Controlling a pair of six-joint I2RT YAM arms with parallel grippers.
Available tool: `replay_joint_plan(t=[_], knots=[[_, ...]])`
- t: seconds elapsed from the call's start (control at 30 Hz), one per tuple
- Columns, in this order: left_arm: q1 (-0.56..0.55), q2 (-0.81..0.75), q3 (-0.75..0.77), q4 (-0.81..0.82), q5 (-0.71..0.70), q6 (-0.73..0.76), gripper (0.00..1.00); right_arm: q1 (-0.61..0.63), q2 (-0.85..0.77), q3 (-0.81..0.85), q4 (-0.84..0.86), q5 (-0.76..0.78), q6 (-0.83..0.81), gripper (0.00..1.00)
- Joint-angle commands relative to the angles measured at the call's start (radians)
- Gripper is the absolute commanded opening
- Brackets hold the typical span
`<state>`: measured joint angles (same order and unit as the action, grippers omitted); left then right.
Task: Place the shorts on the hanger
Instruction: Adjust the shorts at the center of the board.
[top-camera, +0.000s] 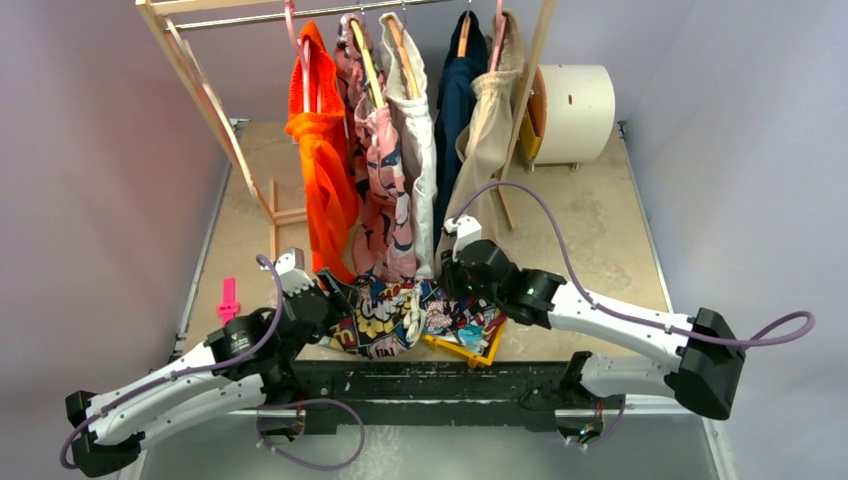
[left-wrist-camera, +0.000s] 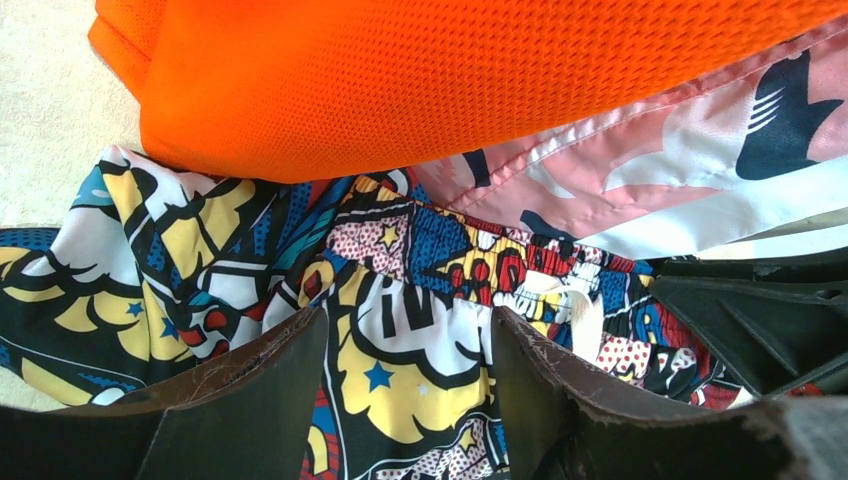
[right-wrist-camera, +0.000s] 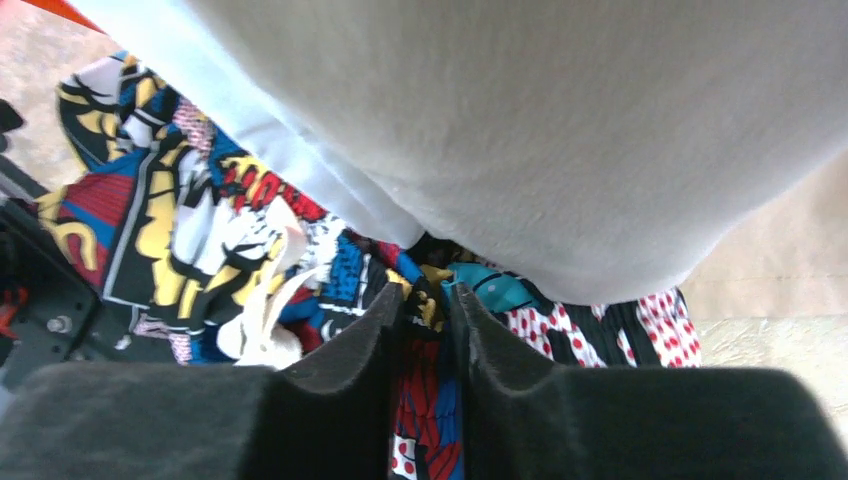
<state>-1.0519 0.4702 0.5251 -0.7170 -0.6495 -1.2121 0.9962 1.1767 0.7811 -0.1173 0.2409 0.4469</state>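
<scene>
The shorts (top-camera: 400, 315), in a comic print of black, red, yellow and blue, lie bunched at the table's near edge between my two arms. My left gripper (top-camera: 322, 300) is at their left end. In the left wrist view its fingers (left-wrist-camera: 405, 315) stand well apart, with printed cloth (left-wrist-camera: 410, 370) lying flat between them, not squeezed. My right gripper (top-camera: 458, 292) is at their back edge, near the middle. In the right wrist view its fingers (right-wrist-camera: 425, 290) are nearly together, pinching a fold of the shorts (right-wrist-camera: 180, 215). I cannot make out the hanger.
A wooden clothes rack (top-camera: 200, 85) at the back holds orange (top-camera: 322, 150), pink patterned (top-camera: 385, 200), white, navy and beige garments that hang down to the shorts. A yellow angular piece (top-camera: 470, 350) pokes out under the shorts. A pink clip (top-camera: 228, 298) lies left; a white cylinder (top-camera: 575, 100) stands back right.
</scene>
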Motion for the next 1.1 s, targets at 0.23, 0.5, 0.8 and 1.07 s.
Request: replay_joint_plan(t=[0.23, 0.5, 0.8, 1.07], knots=[[0.003, 0.011, -0.041, 0.073, 0.015, -0.027, 0.59, 0.01, -0.185, -0.047, -0.013, -0.099, -0.043, 0.0], [0.003, 0.097, -0.045, 0.141, 0.041, -0.037, 0.59, 0.018, -0.337, -0.117, 0.045, -0.403, -0.107, 0.0], [0.003, 0.214, -0.029, 0.234, 0.074, -0.024, 0.59, 0.038, -0.319, -0.125, 0.053, -0.491, -0.104, 0.0], [0.004, 0.31, -0.044, 0.291, 0.119, -0.025, 0.59, 0.048, -0.312, -0.132, 0.055, -0.473, -0.099, 0.0]])
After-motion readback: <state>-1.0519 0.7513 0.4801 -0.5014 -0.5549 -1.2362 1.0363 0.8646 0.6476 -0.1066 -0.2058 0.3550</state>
